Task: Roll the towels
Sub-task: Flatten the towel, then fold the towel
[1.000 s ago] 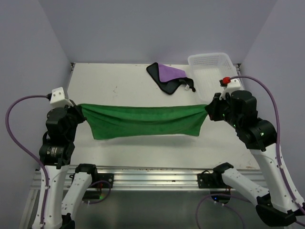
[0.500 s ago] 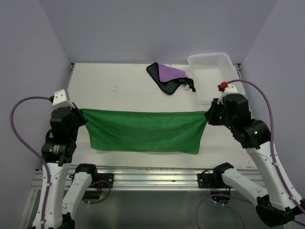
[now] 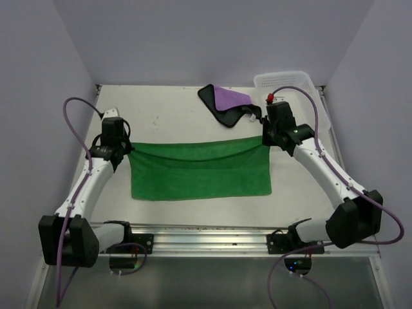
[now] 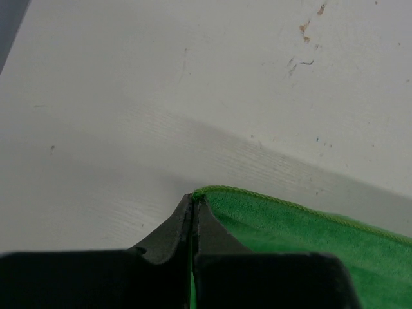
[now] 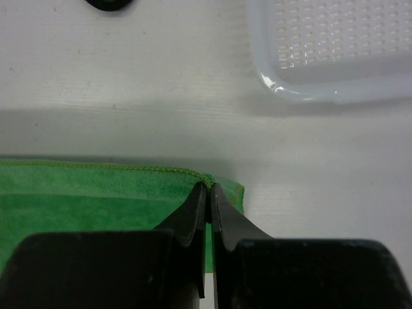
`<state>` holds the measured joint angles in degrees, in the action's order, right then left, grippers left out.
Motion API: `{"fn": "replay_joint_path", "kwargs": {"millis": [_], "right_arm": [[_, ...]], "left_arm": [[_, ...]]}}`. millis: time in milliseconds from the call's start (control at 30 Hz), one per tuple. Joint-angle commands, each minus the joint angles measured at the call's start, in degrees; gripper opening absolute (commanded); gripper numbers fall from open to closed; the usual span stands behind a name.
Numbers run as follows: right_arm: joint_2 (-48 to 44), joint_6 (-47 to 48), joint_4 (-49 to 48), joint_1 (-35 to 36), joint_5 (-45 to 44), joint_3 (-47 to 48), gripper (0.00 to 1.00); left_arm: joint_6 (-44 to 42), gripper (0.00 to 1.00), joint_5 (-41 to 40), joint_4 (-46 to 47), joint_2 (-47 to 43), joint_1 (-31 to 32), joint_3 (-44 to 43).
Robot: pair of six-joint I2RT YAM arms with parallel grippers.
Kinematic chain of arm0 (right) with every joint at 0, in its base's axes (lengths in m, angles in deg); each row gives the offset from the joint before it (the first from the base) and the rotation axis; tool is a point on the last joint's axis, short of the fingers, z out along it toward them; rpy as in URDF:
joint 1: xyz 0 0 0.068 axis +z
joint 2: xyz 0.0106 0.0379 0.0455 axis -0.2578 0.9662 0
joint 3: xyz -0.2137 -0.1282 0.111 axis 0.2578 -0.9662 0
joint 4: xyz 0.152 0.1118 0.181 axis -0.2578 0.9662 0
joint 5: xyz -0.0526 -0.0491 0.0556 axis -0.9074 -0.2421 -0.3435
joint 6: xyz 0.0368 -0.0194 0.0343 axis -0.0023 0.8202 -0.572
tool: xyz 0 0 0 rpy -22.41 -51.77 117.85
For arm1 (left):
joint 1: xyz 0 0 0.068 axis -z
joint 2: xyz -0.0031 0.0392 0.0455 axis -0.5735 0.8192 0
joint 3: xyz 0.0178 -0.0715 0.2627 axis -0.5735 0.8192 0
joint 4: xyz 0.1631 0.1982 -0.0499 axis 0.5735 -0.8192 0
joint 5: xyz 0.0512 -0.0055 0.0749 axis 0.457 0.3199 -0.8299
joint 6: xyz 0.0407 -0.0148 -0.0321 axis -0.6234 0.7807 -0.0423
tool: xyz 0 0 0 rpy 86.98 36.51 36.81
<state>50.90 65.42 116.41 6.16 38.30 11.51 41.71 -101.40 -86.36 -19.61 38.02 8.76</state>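
Pale lilac walls (image 3: 212, 38) close in a white table (image 3: 167, 116) with a few scuffs. At the left, the left gripper (image 3: 121, 150) is clenched on the far left corner of the green towel (image 3: 199, 170); the wrist view shows the hemmed corner nipped right at the fingertips. The towel lies spread wide and mostly flat across the middle of the table, its near edge toward the arm bases. Pinching both far corners at once probably serves to keep the cloth stretched and square, so that a roll can start evenly along one edge. Beyond it, near the back of the table, the purple towel (image 3: 228, 100) lies loosely folded with its black back showing, untouched and well apart from the left arm. The right gripper (image 3: 265, 139) is likewise clamped on the green towel's far right corner. Just beyond it stands the white lattice basket (image 3: 283, 74), and what shows of its floor holds nothing.
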Motion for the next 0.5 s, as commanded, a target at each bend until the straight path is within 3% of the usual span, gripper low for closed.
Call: {"fn": "replay_joint_path", "kwargs": {"millis": [0,233,467], "right_arm": [[3.94,2.38,-7.2,-1.76,-1.65,3.95,0.0],[9.31,3.53,-9.23,-4.84,1.07,6.5,0.0],[8.61,3.35,-11.26,-6.16,3.72,2.38,0.0]], "left_arm": [[-0.02,0.0,-2.27,8.04,5.82,-0.3,-3.81],[-0.81,0.0,-1.74,13.3,12.69,-0.74,-4.61],[-3.01,0.0,3.52,17.09,12.0,-1.45,-1.09]]}}
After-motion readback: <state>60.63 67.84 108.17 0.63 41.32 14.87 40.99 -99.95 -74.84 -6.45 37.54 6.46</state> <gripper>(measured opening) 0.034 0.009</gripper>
